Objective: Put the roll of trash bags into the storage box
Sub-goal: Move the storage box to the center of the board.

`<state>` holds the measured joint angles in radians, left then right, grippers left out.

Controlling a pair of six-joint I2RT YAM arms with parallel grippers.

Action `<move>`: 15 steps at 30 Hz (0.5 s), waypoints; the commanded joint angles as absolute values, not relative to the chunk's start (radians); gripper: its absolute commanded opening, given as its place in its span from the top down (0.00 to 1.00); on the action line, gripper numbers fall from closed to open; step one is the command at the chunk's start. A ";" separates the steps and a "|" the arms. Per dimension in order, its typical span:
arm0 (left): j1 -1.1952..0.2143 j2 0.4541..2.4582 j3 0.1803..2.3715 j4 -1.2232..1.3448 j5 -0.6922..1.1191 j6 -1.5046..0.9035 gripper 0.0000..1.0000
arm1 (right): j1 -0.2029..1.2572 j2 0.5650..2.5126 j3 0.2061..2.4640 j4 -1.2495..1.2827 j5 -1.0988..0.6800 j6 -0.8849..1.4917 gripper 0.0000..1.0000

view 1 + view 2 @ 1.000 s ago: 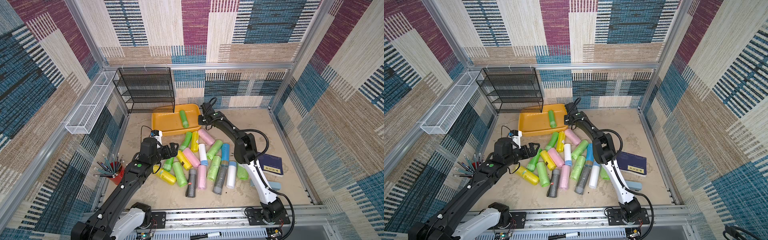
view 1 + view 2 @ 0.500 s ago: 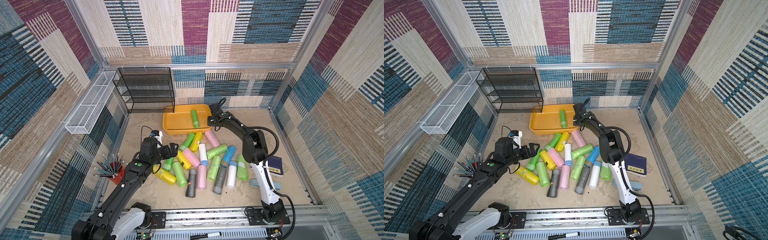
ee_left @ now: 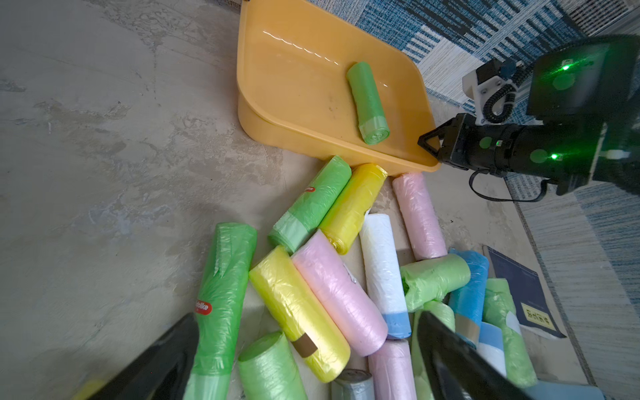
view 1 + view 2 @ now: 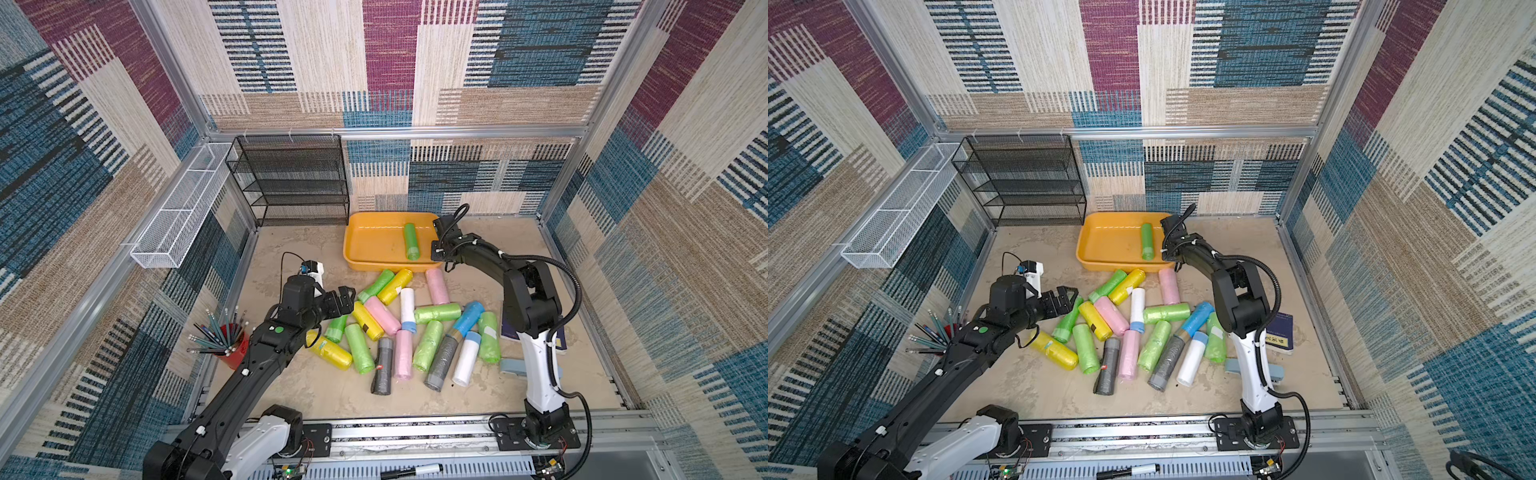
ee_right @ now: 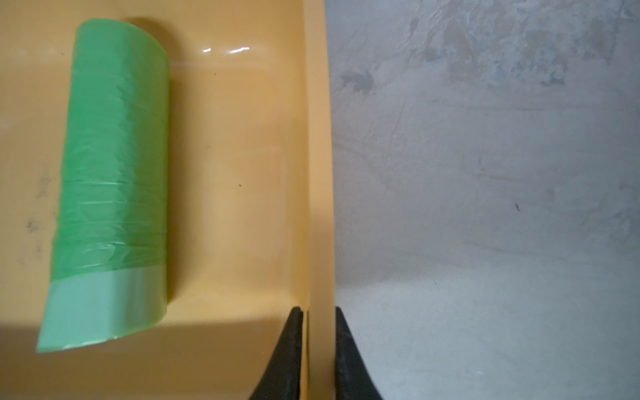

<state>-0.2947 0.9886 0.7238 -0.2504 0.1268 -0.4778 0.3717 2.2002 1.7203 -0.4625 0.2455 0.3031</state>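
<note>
Pinching storage box (image 4: 353, 226) rim at 3 o'clock with right gripper (image 5: 317, 313); hovering left gripper (image 4: 347, 297) wide over many unboxed rolls (image 4: 399, 328) at 6 o'clock; showing one green roll (image 4: 410, 241) boxed.

The shallow orange-yellow plastic storage box (image 4: 370, 245) holds a green roll of trash bags (image 4: 411, 241), while green, yellow, pink, white, blue and grey rolls (image 4: 384, 318) cover the mottled beige tabletop (image 4: 324, 386).
</note>
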 commanded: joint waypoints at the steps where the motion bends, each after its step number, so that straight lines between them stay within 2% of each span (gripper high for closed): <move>1: -0.294 0.985 0.734 -0.258 0.105 -0.457 0.01 | 0.374 2.176 1.678 -0.495 0.280 0.269 0.83; 8: -0.294 0.973 0.729 -0.270 0.092 -0.457 0.01 | 0.359 2.120 1.588 -0.473 0.291 0.273 0.80; 11: -0.295 0.965 0.732 -0.283 0.075 -0.463 0.01 | 0.356 2.085 1.566 -0.456 0.279 0.282 0.60; 13: -0.294 0.956 0.736 -0.300 0.047 -0.476 0.02 | 0.357 2.047 1.559 -0.447 0.266 0.284 0.38; 14: -0.295 0.954 0.740 -0.313 0.030 -0.480 0.01 | 0.357 2.022 1.550 -0.438 0.258 0.284 0.20; 15: -0.294 0.949 0.743 -0.325 0.017 -0.483 0.01 | 0.356 1.999 1.540 -0.426 0.244 0.282 0.09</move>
